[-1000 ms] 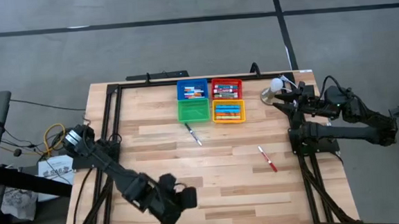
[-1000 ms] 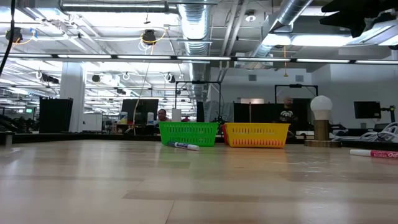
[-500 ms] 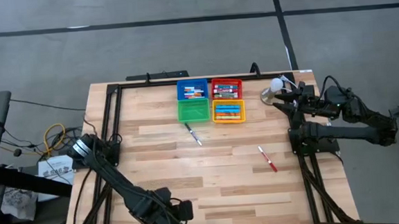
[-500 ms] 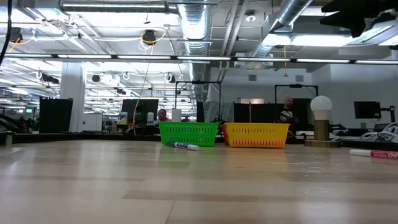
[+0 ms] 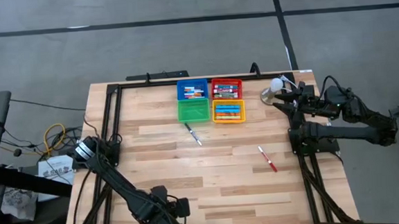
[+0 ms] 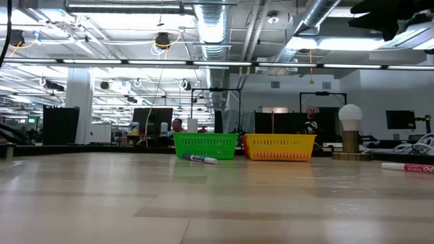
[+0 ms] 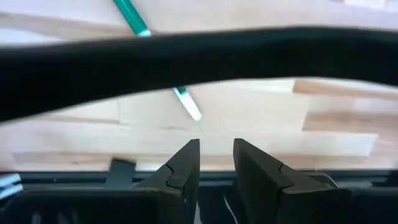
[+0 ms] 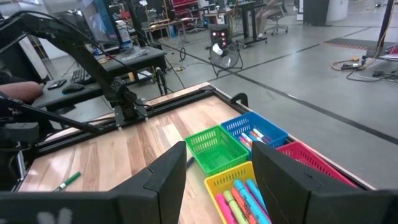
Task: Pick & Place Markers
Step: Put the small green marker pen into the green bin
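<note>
Markers remain loose: a dark-capped one (image 5: 193,134) just in front of the green bin (image 5: 193,111), a red one (image 5: 267,158) farther out. The left hand (image 5: 172,214) has swung to the edge of the bench (image 5: 146,150) farthest from that bin, fingers slightly parted and empty, above a green marker (image 7: 186,102), likely the next pick. The right hand (image 5: 280,101) waits open, well right of the bin

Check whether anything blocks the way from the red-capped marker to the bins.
Nothing visible does. The red-capped marker lies alone on bare table; the bins sit farther back, and the other loose marker lies off to the side.
</note>
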Controlling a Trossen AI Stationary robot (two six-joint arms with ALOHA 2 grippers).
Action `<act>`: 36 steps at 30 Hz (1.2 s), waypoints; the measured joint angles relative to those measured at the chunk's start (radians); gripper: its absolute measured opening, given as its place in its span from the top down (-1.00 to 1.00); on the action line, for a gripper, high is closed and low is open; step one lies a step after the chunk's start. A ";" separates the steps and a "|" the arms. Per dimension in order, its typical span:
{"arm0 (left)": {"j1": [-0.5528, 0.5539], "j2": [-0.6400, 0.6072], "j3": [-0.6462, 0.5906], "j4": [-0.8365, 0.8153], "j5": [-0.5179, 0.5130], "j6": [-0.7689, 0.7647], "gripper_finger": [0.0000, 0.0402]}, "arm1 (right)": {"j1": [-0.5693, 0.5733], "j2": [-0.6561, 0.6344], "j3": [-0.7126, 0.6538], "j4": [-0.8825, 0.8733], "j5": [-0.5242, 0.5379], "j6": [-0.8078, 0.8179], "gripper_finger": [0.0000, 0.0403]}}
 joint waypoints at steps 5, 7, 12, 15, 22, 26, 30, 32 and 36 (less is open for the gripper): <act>0.003 0.000 0.000 -0.021 -0.035 0.018 0.52 | 0.000 0.000 0.000 -0.001 0.000 0.000 0.15; 0.003 0.000 0.000 -0.018 -0.050 0.042 0.52 | 0.000 0.000 0.000 -0.001 0.000 0.000 0.15; 0.004 0.000 0.000 -0.010 -0.053 0.065 0.52 | 0.000 0.000 0.000 -0.001 0.000 0.000 0.15; 0.004 0.000 0.000 -0.008 -0.052 0.066 0.52 | 0.000 0.000 0.000 -0.001 0.000 -0.001 0.15; 0.004 0.000 0.000 0.001 -0.052 0.011 0.52 | 0.000 0.000 0.000 -0.001 0.001 -0.001 0.15; 0.017 0.000 0.000 0.001 -0.066 -0.050 0.52 | 0.000 0.000 0.000 -0.001 0.000 -0.001 0.15; 0.040 -0.001 -0.001 0.001 -0.080 -0.084 0.52 | 0.000 0.000 0.000 -0.005 0.001 -0.001 0.15; 0.051 -0.002 -0.017 0.005 -0.079 -0.104 0.52 | 0.000 0.000 0.000 -0.005 0.001 -0.001 0.15; 0.051 -0.002 -0.079 0.028 -0.022 -0.170 0.52 | 0.000 0.000 0.000 -0.005 0.001 -0.007 0.15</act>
